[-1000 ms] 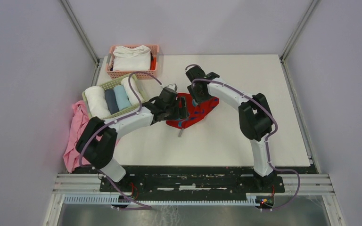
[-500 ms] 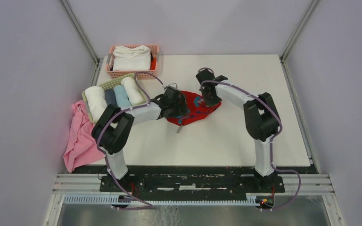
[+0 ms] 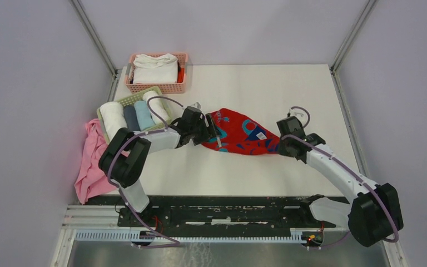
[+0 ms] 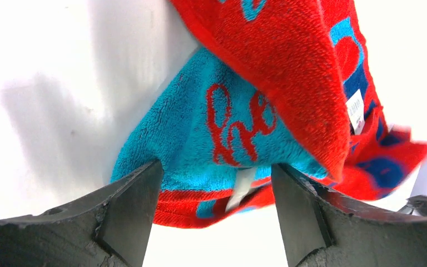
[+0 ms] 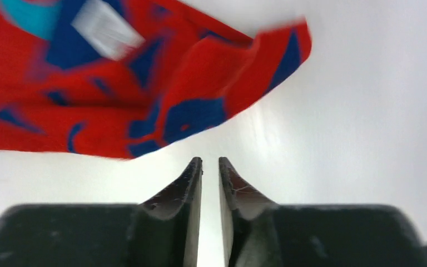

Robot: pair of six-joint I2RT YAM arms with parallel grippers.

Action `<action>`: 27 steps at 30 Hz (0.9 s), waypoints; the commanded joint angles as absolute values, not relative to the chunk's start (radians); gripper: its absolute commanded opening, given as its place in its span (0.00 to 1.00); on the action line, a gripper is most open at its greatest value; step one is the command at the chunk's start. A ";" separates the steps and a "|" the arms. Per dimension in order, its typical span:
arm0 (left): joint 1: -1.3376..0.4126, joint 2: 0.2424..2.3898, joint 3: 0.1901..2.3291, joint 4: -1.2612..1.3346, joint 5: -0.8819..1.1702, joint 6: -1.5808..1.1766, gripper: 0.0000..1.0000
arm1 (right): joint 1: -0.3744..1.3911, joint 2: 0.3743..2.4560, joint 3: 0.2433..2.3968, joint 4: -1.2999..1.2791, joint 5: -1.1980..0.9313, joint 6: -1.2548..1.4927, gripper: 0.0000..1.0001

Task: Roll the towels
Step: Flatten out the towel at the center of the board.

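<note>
From above, we see the red towel lying stretched lengthwise on the table. The left gripper sits at the towel's left end and the right gripper at its right end. Left of the red towel stands a green basket of rolled cloths, a light blue towel among them. Farther back on that side, a pink basket holds a folded white towel.

In the left wrist view, the left gripper has its fingers spread wide, and the red towel's teal-backed end lies between them.

In the right wrist view, the right gripper is almost pressed together, with only a thin slit and nothing in it. The red towel's blurred corner lies just ahead of the tips, apart from them.
</note>
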State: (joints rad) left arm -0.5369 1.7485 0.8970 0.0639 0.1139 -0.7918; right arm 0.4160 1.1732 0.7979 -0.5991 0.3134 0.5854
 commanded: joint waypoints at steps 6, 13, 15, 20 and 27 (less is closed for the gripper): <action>-0.512 1.646 0.811 -0.137 0.035 -0.844 0.83 | 0.396 1.100 0.760 -0.832 0.463 0.738 0.38; -0.585 1.545 0.935 -0.303 -0.137 -0.727 0.85 | 0.396 1.120 0.828 -0.721 0.345 0.609 0.48; -0.633 1.557 1.004 -0.358 -0.196 -0.694 0.83 | 0.396 1.155 0.844 -0.688 0.320 0.587 0.50; -0.736 1.633 1.150 -0.466 -0.316 -0.646 0.69 | 0.396 1.273 0.906 -0.660 0.257 0.556 0.52; -0.800 1.755 1.204 -0.473 -0.305 -0.659 0.52 | 0.396 1.368 0.916 -0.607 0.209 0.531 0.52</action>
State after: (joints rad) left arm -0.7807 1.6825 1.1702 -0.4255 -0.2604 -0.6907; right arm 0.3954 1.3422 0.8822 -0.6682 0.2432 0.5617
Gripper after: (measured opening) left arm 0.530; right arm 0.522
